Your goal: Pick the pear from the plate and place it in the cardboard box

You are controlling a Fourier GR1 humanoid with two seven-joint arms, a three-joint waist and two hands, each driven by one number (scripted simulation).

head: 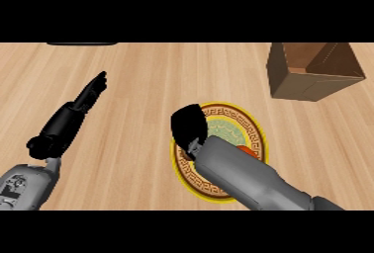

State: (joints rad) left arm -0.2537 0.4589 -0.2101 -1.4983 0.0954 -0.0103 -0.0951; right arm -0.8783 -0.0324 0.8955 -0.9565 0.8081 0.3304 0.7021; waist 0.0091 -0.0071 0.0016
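On the light wooden counter top sits a round plate with a yellow rim and a brown and green pattern. Over the left part of this plate hangs the robot's right hand, black, at the end of a thick grey forearm that comes up from the bottom edge and covers a lot of the plate. From this side I cannot tell if the fingers of that hand are open or curled, or if they have hold of anything. Just beside the forearm, on the plate, a small orange-red bit peeks out; it may be the pear, but most of it is hidden. Up in the far right corner stands the open brown cardboard box, well apart from the plate. Far to the left, the robot's left hand rests with its fingers straight and holds nothing
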